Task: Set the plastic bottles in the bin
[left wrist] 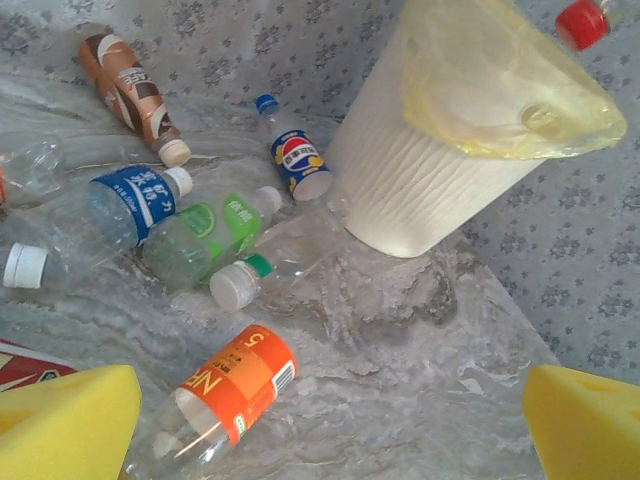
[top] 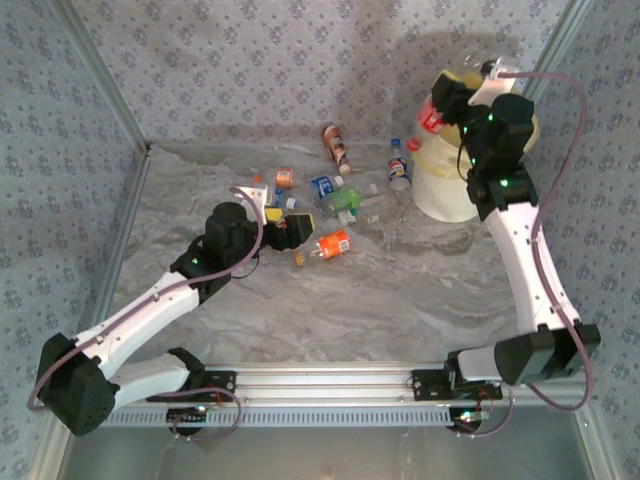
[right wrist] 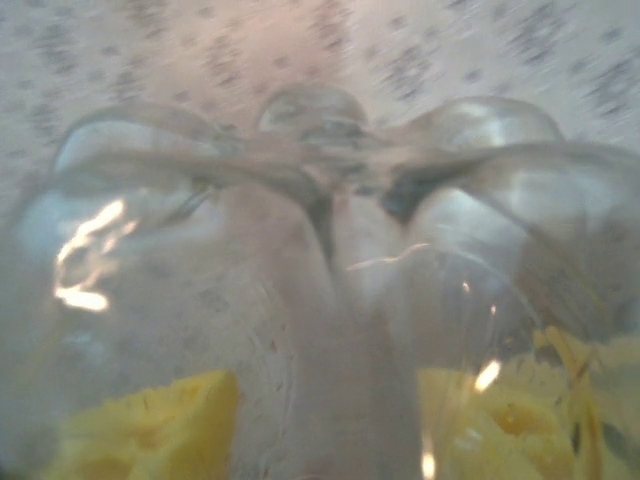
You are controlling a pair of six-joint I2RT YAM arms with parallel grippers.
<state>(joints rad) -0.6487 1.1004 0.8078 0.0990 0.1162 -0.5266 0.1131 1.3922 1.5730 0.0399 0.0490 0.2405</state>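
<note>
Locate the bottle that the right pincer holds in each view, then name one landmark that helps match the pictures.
Top external: held bottle, red showing, upper right, in the right pincer at the rim of the bin.
Left wrist: its red cap in the top right corner, just past the bin's rim.
Right wrist: its clear base, close up, between the yellow pads.
Landmark: the pale yellow bin, in the top external and left wrist views.

Close-up: clear bottle (right wrist: pixel 320 260) base between yellow pads (right wrist: pixel 150 430).
</note>
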